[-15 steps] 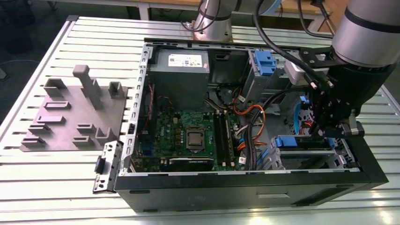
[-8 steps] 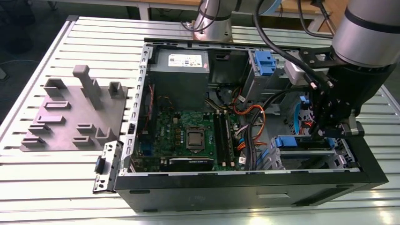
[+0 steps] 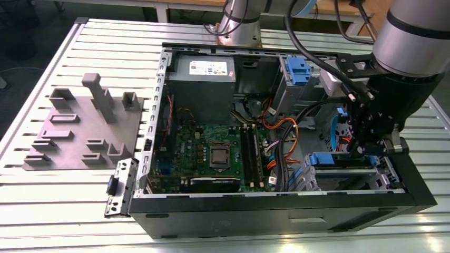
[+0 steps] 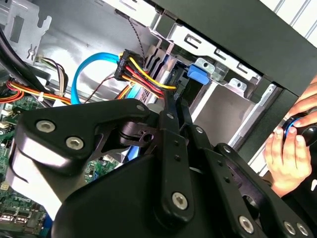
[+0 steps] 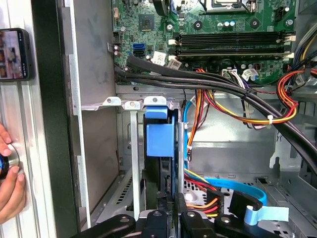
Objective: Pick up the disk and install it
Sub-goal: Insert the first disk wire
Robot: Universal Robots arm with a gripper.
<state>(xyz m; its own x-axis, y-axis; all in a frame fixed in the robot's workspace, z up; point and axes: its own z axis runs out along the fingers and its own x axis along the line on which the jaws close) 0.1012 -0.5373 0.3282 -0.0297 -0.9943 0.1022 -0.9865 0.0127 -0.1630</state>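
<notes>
The disk (image 5: 159, 148) stands on edge in the drive cage at the case's front corner, its blue rail tab (image 5: 160, 134) facing out. In the exterior view that blue tab (image 3: 322, 158) shows in the cage at the exterior view's right. My gripper (image 5: 165, 199) reaches into the case right at the disk's near edge. In the second wrist view the two black fingers (image 4: 172, 124) lie close together, and the gripper (image 4: 175, 100) ends at the dark disk by the blue tab (image 4: 198, 74). The disk's edge is between the fingers.
The open computer case (image 3: 281, 211) lies on a slatted table. Cable bundles (image 5: 237, 106) cross beside the cage, and a blue ribbon cable (image 5: 247, 191) lies near my gripper. A grey moulded plate (image 3: 77, 132) sits at the exterior view's left. A person's hand (image 4: 287, 148) rests outside the case.
</notes>
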